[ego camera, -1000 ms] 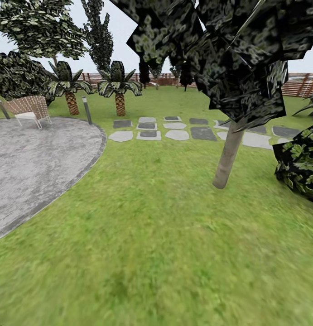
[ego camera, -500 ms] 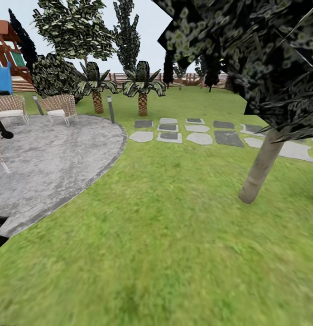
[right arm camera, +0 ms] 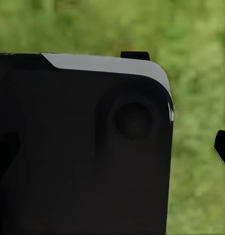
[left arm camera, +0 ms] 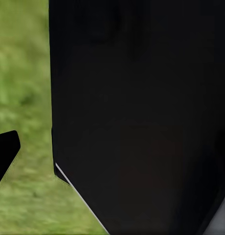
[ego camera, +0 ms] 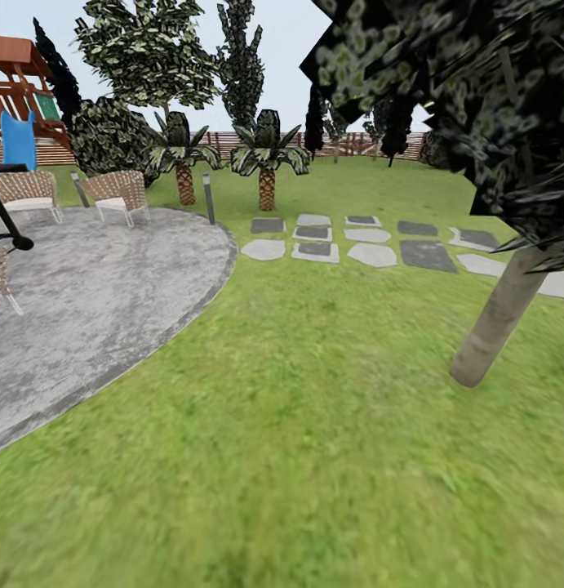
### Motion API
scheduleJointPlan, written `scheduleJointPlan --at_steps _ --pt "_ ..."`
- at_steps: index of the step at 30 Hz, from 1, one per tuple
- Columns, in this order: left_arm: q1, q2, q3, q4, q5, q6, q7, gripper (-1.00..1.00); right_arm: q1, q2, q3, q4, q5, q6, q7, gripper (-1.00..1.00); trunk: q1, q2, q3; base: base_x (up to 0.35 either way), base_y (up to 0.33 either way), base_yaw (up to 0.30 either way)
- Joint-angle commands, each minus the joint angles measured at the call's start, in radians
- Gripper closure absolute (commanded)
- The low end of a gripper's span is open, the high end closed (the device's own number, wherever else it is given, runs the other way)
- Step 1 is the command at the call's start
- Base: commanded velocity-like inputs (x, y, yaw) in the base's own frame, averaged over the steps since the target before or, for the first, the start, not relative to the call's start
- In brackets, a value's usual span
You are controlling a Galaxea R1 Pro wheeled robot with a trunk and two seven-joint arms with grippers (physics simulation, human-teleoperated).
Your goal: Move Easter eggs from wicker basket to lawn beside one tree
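Outdoors, the head view looks across the wide bright green lawn [ego camera: 298,425], which fills the ground from 3 o'clock round to 7 o'clock. At 3 o'clock stands the tree with a thick, smooth, pale grey-brown trunk [ego camera: 500,318], leaning slightly, its dark mottled foliage spreading over the 1 o'clock corner. At 9 o'clock lies the grey paved round patio [ego camera: 94,286], with two pale woven chairs [ego camera: 117,193] along its far edge and a thin dark lamp post [ego camera: 208,198] at its rim. Towards 12 o'clock, flat grey stepping stones [ego camera: 347,242] run in rows across the grass, and behind them two short scaly-trunked palms [ego camera: 267,167] stand side by side. A brown horizontal-slat wooden fence [ego camera: 371,145] closes the far end of the garden. At 10 o'clock a red-brown wooden playset with a blue slide [ego camera: 19,114] rises behind the chairs.

Both wrist views show blurred green grass behind a large black part of the robot's body close to the lens. Whether either gripper's fingers are apart or together cannot be told.
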Motion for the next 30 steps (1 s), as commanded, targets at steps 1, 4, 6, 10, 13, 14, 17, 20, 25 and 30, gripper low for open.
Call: scheduleJointPlan --at_steps 1,4,6,10,13,14,17,20,25,30 --pt "0.000 0.000 0.008 0.000 0.001 -0.001 -0.001 -1.00 -0.001 0.000 0.000 0.001 0.001 -0.004 0.000 -1.00 0.001 0.000 0.000 0.325 0.000 0.007" --pt "0.000 0.000 0.008 0.000 0.001 -0.001 -0.001 -1.00 -0.001 0.000 0.000 0.001 0.001 -0.004 0.000 -1.00 0.001 0.000 0.002 0.325 0.000 0.029" --pt "0.000 0.000 0.008 0.000 0.001 -0.001 -0.001 -1.00 -0.001 -0.004 -0.002 -0.001 0.000 -0.004 -0.003 -1.00 0.001 0.000 0.003 0.325 0.000 0.014" --pt "0.000 0.000 0.007 0.000 0.001 -0.001 -0.001 -1.00 -0.001 -0.008 -0.003 0.004 -0.002 -0.003 -0.005 -1.00 0.001 0.000 0.003 0.325 0.000 0.004" --pt "0.000 0.000 0.007 0.000 0.001 -0.001 -0.001 -1.00 -0.001 -0.019 -0.003 0.008 -0.004 -0.003 -0.006 -1.00 0.001 0.000 0.003 0.325 0.000 0.001" --pt "0.000 0.000 0.007 0.000 0.001 -0.001 -0.001 -1.00 -0.001 -0.024 -0.003 0.009 -0.005 -0.002 -0.006 -1.00 0.001 0.000 0.003 0.325 0.000 0.000" --pt "0.000 0.000 0.007 0.000 0.001 -0.001 -0.001 -1.00 -0.001 -0.031 -0.003 0.012 -0.008 -0.002 -0.006 -1.00 0.001 0.000 0.003 0.325 0.000 0.000" --pt "0.000 0.000 0.007 0.000 0.001 -0.001 -0.001 -1.00 -0.001 -0.030 -0.003 0.011 -0.007 -0.002 -0.006 -1.00 0.001 0.000 0.003 0.325 0.000 0.000" --pt "0.000 0.000 0.007 0.000 0.001 -0.001 -0.001 -1.00 -0.001 -0.029 -0.003 0.011 -0.008 -0.002 -0.006 -1.00 0.001 0.000 0.003 0.325 0.000 0.000" --pt "0.000 0.000 0.006 0.000 0.001 -0.001 -0.001 -1.00 -0.001 -0.033 -0.003 0.011 -0.008 -0.002 -0.006 -1.00 0.001 0.000 0.003 0.325 0.000 0.000"
